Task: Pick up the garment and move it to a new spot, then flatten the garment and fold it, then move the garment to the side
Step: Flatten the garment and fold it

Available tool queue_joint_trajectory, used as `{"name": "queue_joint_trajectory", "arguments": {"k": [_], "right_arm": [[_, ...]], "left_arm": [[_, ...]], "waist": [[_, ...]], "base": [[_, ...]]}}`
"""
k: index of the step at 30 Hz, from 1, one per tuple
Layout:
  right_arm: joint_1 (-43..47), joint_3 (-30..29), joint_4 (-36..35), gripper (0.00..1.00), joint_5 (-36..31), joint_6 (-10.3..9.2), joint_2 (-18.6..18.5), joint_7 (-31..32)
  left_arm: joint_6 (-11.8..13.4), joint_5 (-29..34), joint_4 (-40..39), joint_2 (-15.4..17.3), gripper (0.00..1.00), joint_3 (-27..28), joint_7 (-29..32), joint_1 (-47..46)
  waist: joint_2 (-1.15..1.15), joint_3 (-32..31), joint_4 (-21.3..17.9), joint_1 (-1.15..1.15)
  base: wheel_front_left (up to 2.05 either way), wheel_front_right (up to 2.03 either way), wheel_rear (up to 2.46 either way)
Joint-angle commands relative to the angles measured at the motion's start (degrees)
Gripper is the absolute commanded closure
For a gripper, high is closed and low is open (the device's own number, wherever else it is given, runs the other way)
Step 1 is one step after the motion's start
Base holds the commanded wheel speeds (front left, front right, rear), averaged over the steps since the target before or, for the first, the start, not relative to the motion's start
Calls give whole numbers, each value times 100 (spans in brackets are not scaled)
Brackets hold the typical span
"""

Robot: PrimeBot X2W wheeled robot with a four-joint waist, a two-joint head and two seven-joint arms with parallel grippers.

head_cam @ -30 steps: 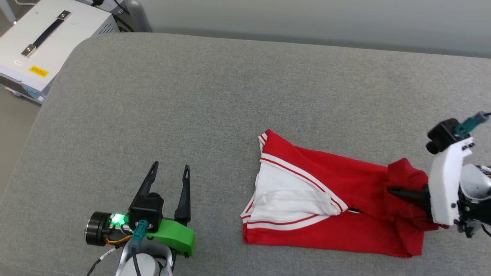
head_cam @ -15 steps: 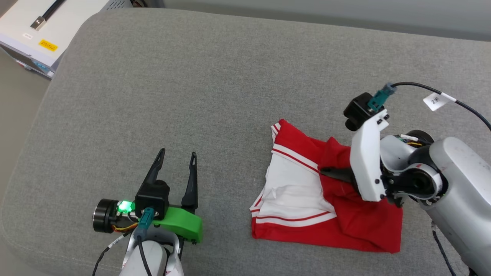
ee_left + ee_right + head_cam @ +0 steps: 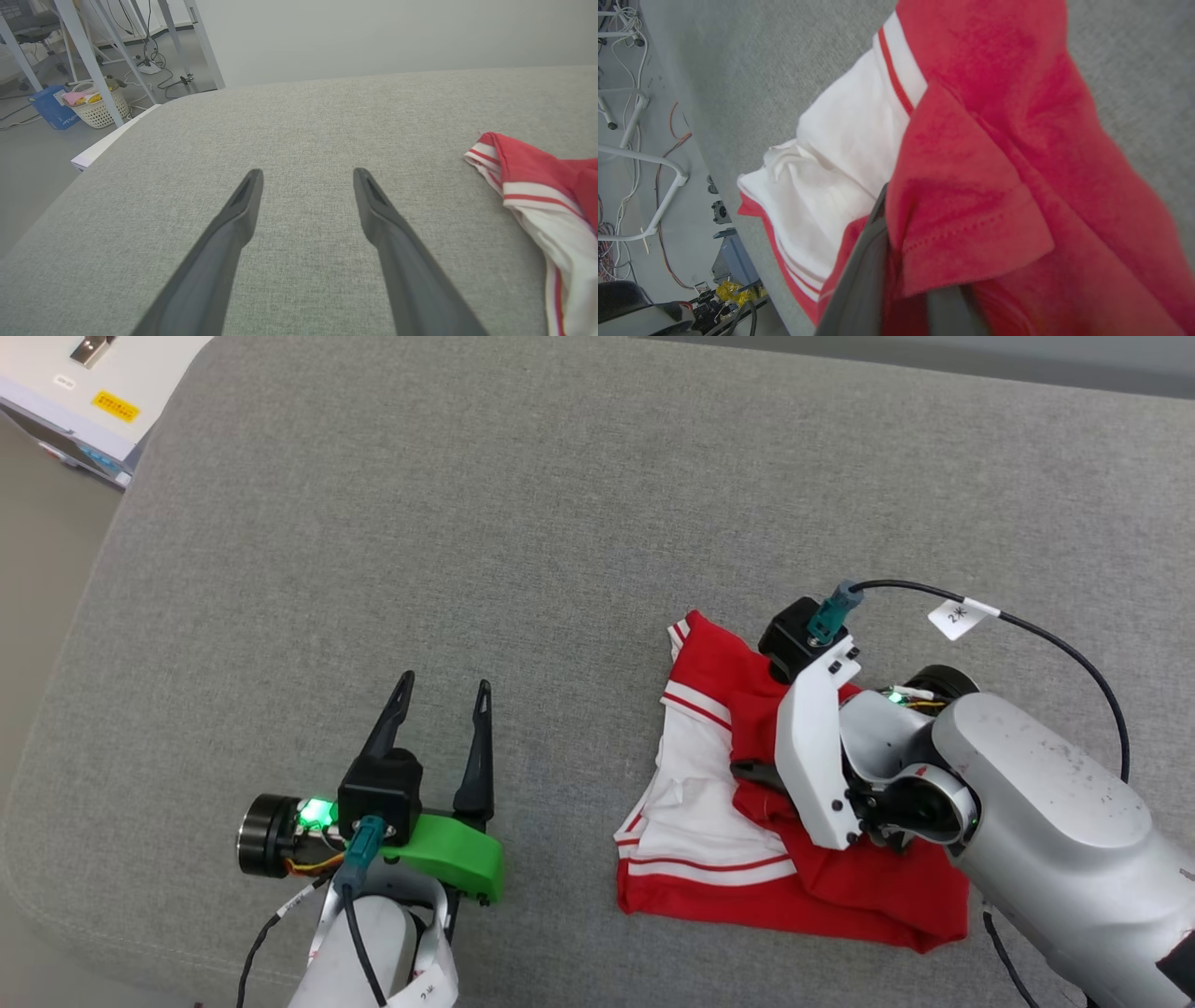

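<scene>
Right tool (image 3: 750, 771), pinching the red hem of the garment (image 3: 840, 901), should lay it low toward the garment's white left part, edges aligned; left tool (image 3: 443, 683) hovers spread.

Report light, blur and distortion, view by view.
Head view: soft even light, sharp, faint shadows beside the left gripper. Left wrist view: wide-angle stretch, its fingers slightly soft near the lens. Right wrist view: the garment sits close, its red fold lightly blurred, right edge smeared.
</scene>
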Motion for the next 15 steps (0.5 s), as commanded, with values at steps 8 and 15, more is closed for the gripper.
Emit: {"name": "queue_joint_trajectory", "arguments": {"k": [8, 15], "right_arm": [[46, 60, -509, 0, 281, -6, -473, -1093], [677, -943, -979, 0, -661, -6, -1219, -3101]], "left_arm": [[-32, 120, 63, 46, 0, 218, -33, 222], [46, 135, -129, 102, 0, 436, -33, 609]], "waist": [[0, -507, -278, 0], [0, -993, -704, 0]], "base": [[0, 0, 0], [0, 0, 0]]}}
